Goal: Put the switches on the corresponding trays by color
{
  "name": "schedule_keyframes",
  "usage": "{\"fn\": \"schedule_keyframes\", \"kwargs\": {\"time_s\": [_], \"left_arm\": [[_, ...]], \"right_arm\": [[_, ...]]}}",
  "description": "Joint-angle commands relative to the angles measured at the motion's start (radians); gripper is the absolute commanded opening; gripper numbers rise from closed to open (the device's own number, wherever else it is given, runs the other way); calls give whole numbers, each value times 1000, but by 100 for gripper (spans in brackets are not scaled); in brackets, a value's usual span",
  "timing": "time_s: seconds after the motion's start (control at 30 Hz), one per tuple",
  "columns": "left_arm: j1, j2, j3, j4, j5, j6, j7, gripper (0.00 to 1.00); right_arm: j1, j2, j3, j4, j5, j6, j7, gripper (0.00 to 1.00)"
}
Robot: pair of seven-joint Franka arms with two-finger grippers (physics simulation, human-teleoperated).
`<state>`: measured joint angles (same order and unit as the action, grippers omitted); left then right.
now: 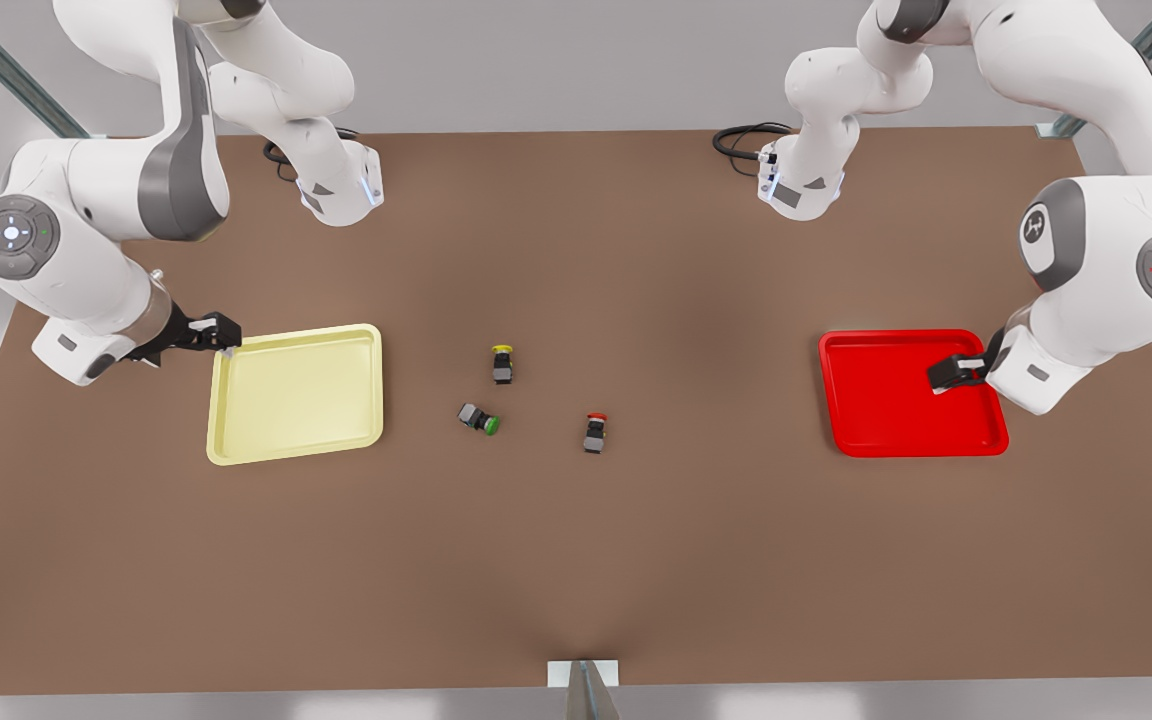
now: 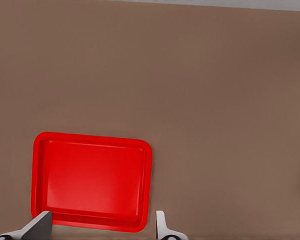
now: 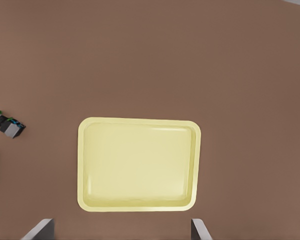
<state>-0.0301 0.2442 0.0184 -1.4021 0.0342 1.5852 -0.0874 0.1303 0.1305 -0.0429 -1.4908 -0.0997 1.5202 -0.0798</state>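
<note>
The yellow-capped switch (image 1: 502,364) and the red-capped switch (image 1: 594,433) lie on the brown table between the trays. The pale yellow tray (image 1: 296,394) sits on the front view's left, the red tray (image 1: 911,394) on its right. Both trays hold nothing. My left gripper (image 1: 956,372) hovers over the red tray's outer side; it is open, and its fingers (image 2: 162,227) frame the red tray (image 2: 92,180). At the yellow tray's outer corner my right gripper (image 1: 211,333) stands open above the tray (image 3: 139,164). Neither gripper holds anything.
A green-capped switch (image 1: 478,419) lies on its side close to the other two, also seen as the green switch (image 3: 7,125) in the right wrist view. Both arm bases and cables stand at the table's far edge. A metal bracket (image 1: 583,675) sits at the near edge.
</note>
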Motion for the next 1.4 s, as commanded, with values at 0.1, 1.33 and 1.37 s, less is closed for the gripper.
{"fn": "schedule_keyframes", "kwargs": {"time_s": [0.1,1.33,1.37], "left_arm": [[-5,36,-11,12,6,-28,-5,100],[-643,635,-61,147,-143,375,-626,100],[-643,636,-61,147,-142,395,-516,100]], "right_arm": [[18,90,34,-77,14,11,37,100],[673,296,-74,-628,408,888,448,100],[673,304,-89,-626,408,905,448,100]]}}
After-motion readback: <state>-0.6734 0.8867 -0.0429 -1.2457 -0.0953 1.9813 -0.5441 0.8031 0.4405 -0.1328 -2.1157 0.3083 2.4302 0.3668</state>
